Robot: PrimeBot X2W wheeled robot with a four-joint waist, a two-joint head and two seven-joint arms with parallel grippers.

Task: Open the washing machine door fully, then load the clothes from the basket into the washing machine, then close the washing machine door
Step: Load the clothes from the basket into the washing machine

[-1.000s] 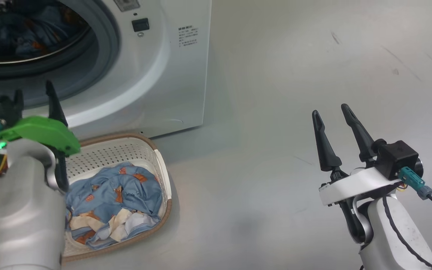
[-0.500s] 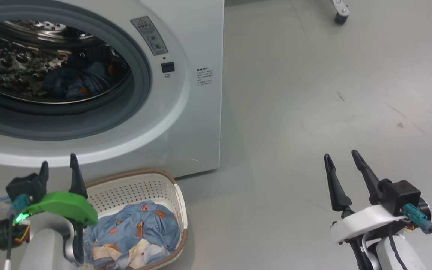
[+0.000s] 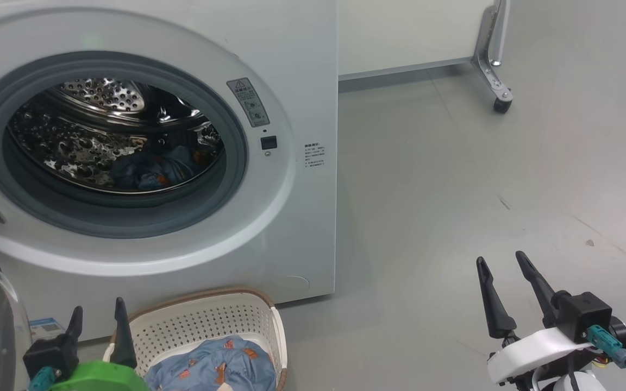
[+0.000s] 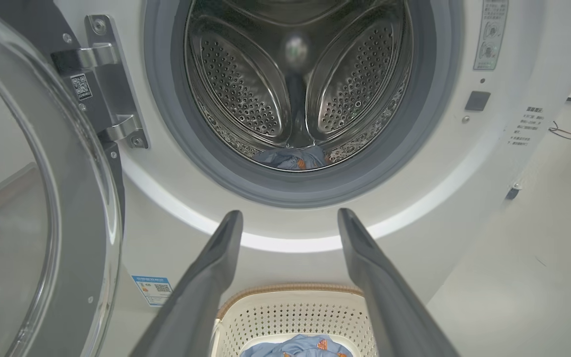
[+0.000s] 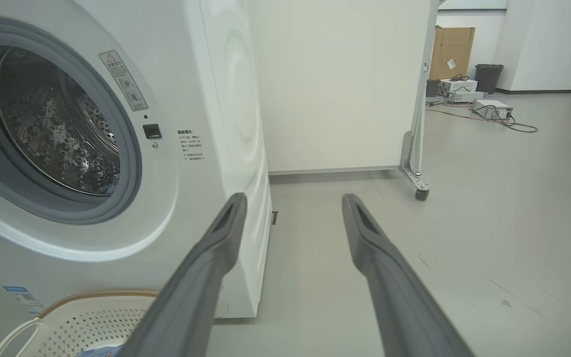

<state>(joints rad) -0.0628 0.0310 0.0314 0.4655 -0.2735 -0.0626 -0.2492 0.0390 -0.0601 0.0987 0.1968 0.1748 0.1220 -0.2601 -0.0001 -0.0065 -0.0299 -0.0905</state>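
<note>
Washing machine (image 3: 302, 228) is sitting ahead of both grippers, with the drum (image 4: 246, 84) facing you. Washing machine door (image 4: 52, 238) is hanging wide open just left of the left gripper (image 4: 290, 212), carried on the hinge (image 4: 112, 94) up and to its left. I'm reading the door as rigid and fairly heavy, with a slick glass bulge. For closing, you're better off pushing the outer rim far from the hinge, not the glass.

Basket (image 3: 210, 317) is sitting just below and ahead of the left gripper, close against the machine's foot. It's light plastic, so it's probably sliding if you're dragging cloth over its wall.

Clothes (image 3: 212, 372) are lying bunched in the basket, beneath the left gripper. One blue piece (image 3: 152, 169) is already lying in the drum bottom. The fabric is looking soft, light and limp, so expect it draping, trailing and maybe pulling a second piece along. You're wanting a deep pinch on a raised fold mid-heap, not an edge.

Left gripper is standing wide open, holding nothing. Right gripper (image 3: 500, 258) is likewise open and empty, well off to the right over bare floor (image 3: 454, 190).
</note>
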